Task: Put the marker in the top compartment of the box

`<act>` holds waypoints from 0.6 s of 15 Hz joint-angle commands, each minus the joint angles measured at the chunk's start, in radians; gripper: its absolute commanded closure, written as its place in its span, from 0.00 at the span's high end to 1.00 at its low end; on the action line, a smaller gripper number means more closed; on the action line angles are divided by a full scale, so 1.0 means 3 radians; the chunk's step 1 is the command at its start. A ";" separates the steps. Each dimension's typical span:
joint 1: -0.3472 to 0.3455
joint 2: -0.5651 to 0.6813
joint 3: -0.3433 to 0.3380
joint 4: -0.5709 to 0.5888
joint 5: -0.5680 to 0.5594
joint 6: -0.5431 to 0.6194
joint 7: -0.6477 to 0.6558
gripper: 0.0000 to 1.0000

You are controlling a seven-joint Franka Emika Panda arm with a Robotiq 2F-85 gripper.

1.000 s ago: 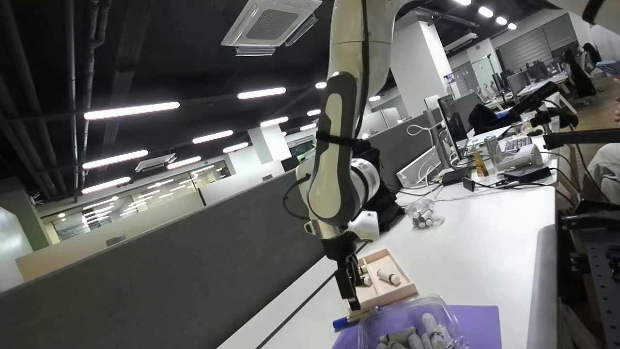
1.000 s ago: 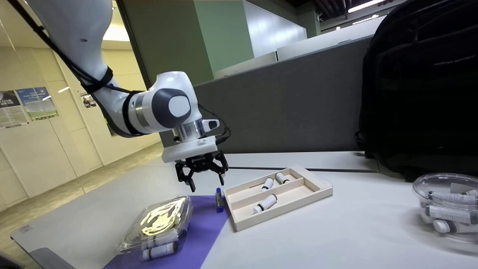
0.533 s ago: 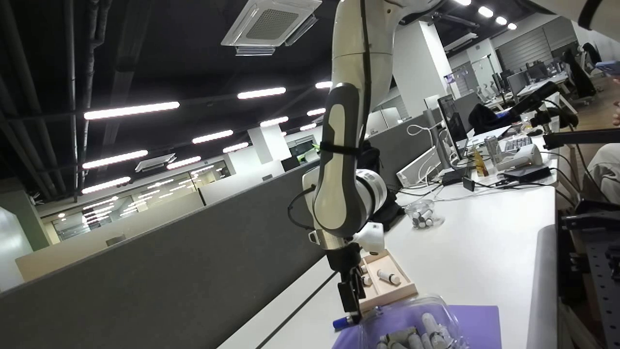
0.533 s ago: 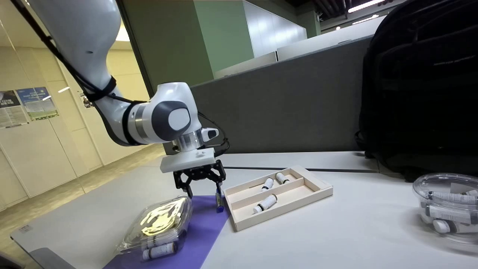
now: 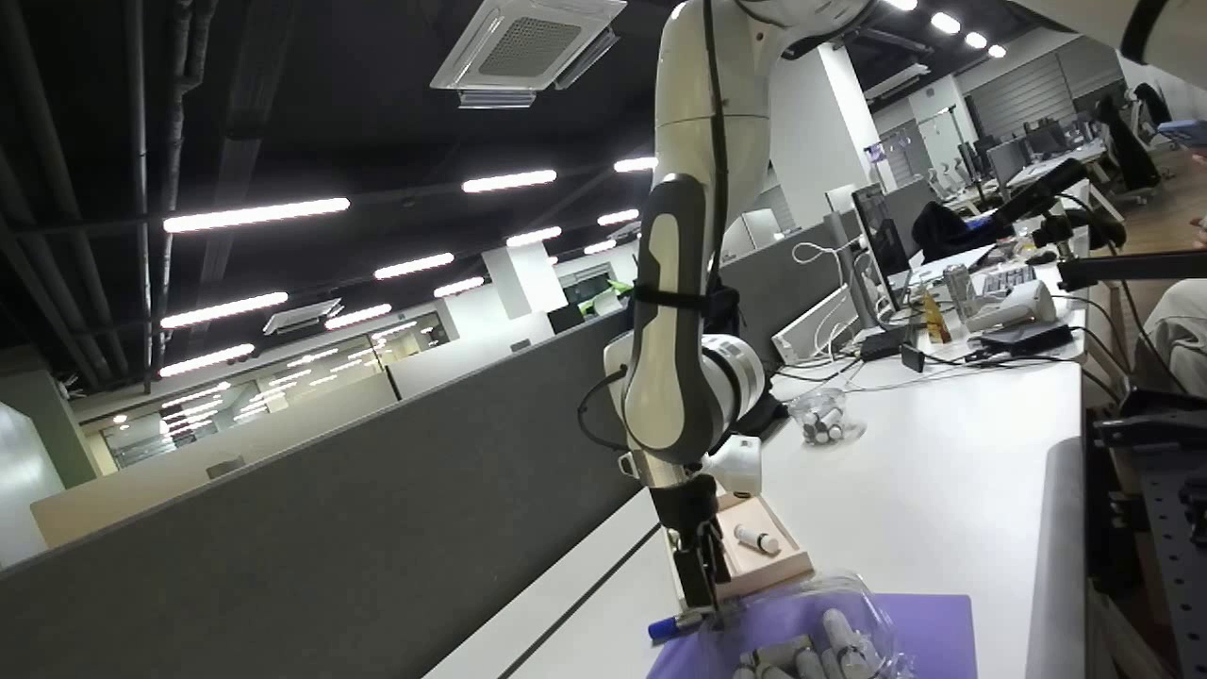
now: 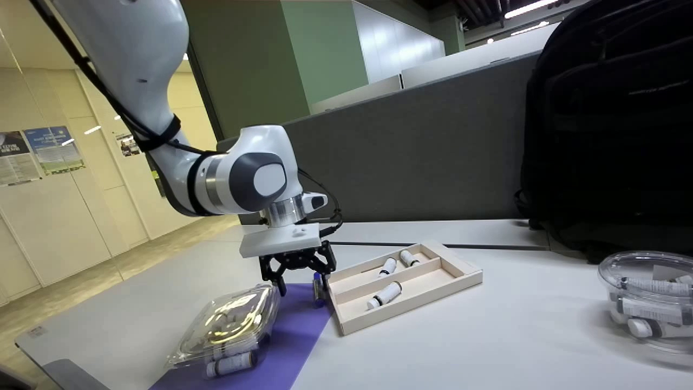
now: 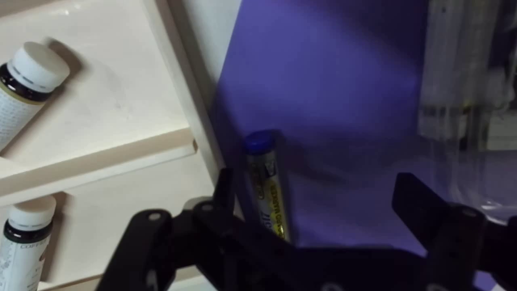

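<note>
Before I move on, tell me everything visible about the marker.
The marker is a slim cylinder with plastic-looking blue ends, its silvery barrel partly yellow, printed MARKER. It lies mostly on the purple mat beside the wooden box, between the jaws of the open gripper; contact with them is unclear.

In my wrist view: marker [image 7: 264,173] on mat [image 7: 315,68], box [image 7: 181,81] just left, container [image 7: 438,60] right; bottles [image 7: 28,83] either side of box's divider [image 7: 101,165].
</note>
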 commanded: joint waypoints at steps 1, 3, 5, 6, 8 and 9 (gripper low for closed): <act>-0.0074 0.0054 0.0021 0.0059 0.0028 -0.0093 0.0015 1.00; -0.0083 0.0057 0.0024 0.0062 0.0028 -0.0110 0.0017 1.00; -0.0075 0.0055 0.0034 0.0060 0.0025 -0.0124 0.0010 1.00; -0.0066 0.0051 0.0038 0.0057 0.0020 -0.0128 0.0008 1.00; -0.0056 0.0045 0.0056 0.0053 0.0017 -0.0137 -0.0001 1.00; -0.0053 0.0046 0.0062 0.0054 0.0016 -0.0141 -0.0003 1.00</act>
